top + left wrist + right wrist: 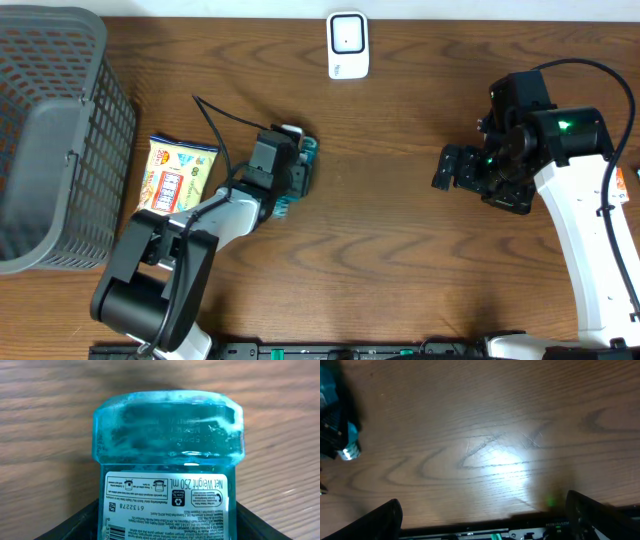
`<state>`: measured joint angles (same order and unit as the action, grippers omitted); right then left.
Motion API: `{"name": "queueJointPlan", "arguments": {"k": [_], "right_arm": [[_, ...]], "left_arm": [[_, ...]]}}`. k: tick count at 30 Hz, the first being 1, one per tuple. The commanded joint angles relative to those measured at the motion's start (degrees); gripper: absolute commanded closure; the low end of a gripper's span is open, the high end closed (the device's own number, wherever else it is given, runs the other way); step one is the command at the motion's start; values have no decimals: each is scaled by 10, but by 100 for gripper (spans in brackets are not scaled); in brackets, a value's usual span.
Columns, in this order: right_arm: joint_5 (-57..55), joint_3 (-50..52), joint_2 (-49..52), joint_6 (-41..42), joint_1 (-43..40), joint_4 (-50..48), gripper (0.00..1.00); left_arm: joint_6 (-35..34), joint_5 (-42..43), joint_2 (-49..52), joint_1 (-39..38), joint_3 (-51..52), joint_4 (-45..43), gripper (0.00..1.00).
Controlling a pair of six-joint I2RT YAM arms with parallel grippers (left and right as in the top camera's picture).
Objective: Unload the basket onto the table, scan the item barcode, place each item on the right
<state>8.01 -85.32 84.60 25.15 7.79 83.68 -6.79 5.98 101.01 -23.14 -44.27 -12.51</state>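
The basket is grey mesh and stands at the far left of the counter. Only its own grey floor and walls show inside. A snack packet lies flat on the counter just right of the basket, outside it. A white scanner sits at the far edge, near the middle.

The bottle is translucent teal, and its label reads 250 mL. How full it is cannot be told. It is left of centre on the counter, inside the left hand. From overhead, the hand hides most of the bottle.

In the left wrist view the bottle's broad base points away from the wrist, along the hand's reach, which is toward the far edge of the scene. Its long axis runs roughly far to near. The label faces the wrist camera with its print upside down, and a barcode number shows at its lower left. The dark fingers press against both sides of the bottle, so the left hand is partly closed and grips it. Whether it is lifted off the counter cannot be told.

The right hand is at the right, well apart from the bottle. Its fingers are spread wide over bare wood and hold nothing.
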Motion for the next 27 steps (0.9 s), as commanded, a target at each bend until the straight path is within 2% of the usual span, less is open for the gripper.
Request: {"name": "queueJointPlan", "arguments": {"k": [1,5,11,14,18,19,24,27], "right_arm": [[-6,0,-6,-3,1,1,1],[-6,0,-6,1,1,0,1],[-6,0,-6,8,1,3,1],[-6,0,-6,10,1,8,1],[-6,0,-6,10,1,12,1],[-6,0,-6,10,1,12,1],[3,7,-6,36,2,-17,1],[61,37,-6,46,2,-75,1]], "left_arm": [[-80,26,0,-32,2,-18,37],[-190,19,1,-86,2,-32,37],[-241,-46,1,-149,1,-97,35],[-246,-68,1,-166,1,-117,24],[-216,-113,0,-165,-4,-118,9],[-202,-112,0,-163,-6,-118,3],[-124,-123,-27,-160,-24,-100,2],[-63,-215,-74,-160,-38,-66,2]]}}
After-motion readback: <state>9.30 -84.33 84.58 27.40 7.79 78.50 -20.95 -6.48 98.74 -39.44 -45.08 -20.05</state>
